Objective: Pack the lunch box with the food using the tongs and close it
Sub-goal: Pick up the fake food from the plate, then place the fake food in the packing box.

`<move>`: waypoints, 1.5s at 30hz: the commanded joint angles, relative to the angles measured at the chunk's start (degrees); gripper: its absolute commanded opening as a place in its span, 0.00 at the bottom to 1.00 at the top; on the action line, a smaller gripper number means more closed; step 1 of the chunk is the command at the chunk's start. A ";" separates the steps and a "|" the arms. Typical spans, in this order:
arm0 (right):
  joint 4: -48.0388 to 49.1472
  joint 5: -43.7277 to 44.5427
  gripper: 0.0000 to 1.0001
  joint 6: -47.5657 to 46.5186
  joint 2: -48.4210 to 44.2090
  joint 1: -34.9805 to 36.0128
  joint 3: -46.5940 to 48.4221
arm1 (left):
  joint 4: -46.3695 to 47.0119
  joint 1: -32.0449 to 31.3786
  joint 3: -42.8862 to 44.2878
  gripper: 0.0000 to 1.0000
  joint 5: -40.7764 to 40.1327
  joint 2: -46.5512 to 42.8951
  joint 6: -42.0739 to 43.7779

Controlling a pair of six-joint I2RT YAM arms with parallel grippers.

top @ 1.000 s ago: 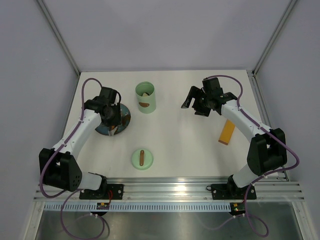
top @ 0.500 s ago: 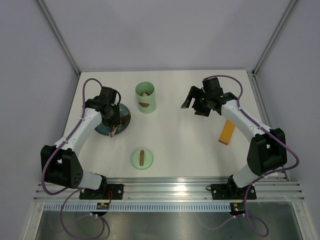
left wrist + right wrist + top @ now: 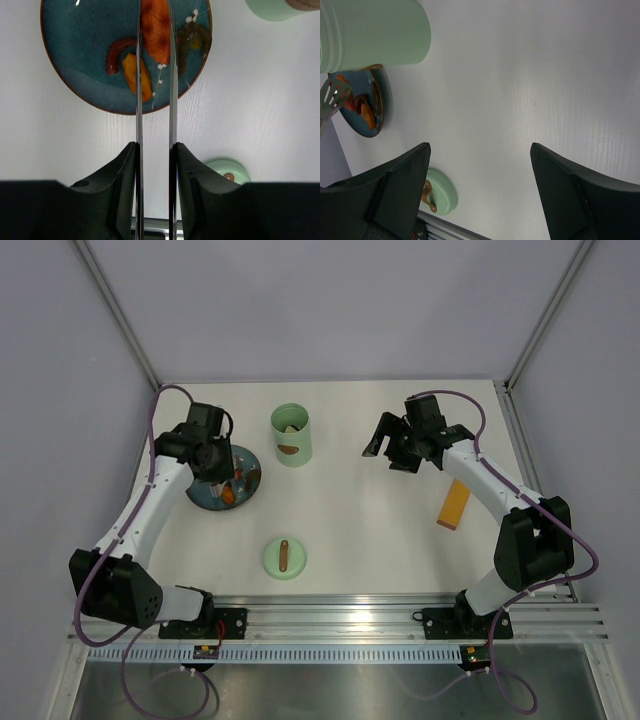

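Not far along I'd say: left claw (image 3: pixel 154 165) pinches the tongs (image 3: pixel 138 100) around orange food (image 3: pixel 155 30) over the plate (image 3: pixel 75 40), right claw (image 3: pixel 479 150) gapes empty, lunch box (image 3: pixel 292 437) stands open just right of the plate, lid (image 3: pixel 285 558) off.

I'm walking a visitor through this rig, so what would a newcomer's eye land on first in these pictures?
Probably the dark blue plate at the table's left with its orange and red food, where the left pincer clamps silver tongs that have an orange piece between their arms. Next, the open mint-green lunch box upright at the back, its lid lying apart near the front edge.
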 commanded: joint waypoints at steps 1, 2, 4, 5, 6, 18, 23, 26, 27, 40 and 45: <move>0.38 0.33 0.89 -0.26 -1.97 0.54 1.05 | 0.18 0.34 2.96 0.13 -1.35 -1.91 0.73; 0.38 0.42 0.89 -0.35 -1.97 0.54 0.96 | 0.18 0.34 3.14 0.13 -1.27 -2.08 0.73; 0.29 0.51 0.89 -0.35 -1.97 0.62 0.96 | 0.01 0.34 4.27 0.13 -1.09 -2.70 0.64; 0.38 0.51 0.89 -0.43 -1.97 0.54 0.96 | -0.08 0.34 4.80 0.13 -1.09 -2.88 0.64; 0.29 0.51 0.89 -0.44 -1.97 0.62 0.96 | -0.34 0.34 5.42 0.13 -0.92 -3.05 0.72; 0.56 0.42 0.89 0.00 -1.44 0.62 1.23 | -1.49 -0.89 19.21 0.10 3.66 -1.04 1.52; 0.29 0.60 0.89 0.00 -1.53 0.54 1.40 | -0.70 -4.75 24.66 0.10 4.01 2.74 0.99; -0.06 1.03 0.88 -0.17 -1.88 0.62 1.23 | 0.27 -6.25 27.21 0.10 4.88 5.20 0.55; -0.15 1.03 0.89 -0.08 -1.88 0.62 1.14 | 0.88 -6.60 27.65 0.10 5.67 6.34 0.46; -0.94 1.82 0.89 -0.44 -2.76 0.54 0.52 | 5.19 -8.36 28.63 0.16 7.96 12.76 -0.68; -1.03 1.83 0.89 -0.43 -3.03 0.54 0.35 | 5.54 -8.54 28.45 0.36 8.23 13.12 -0.86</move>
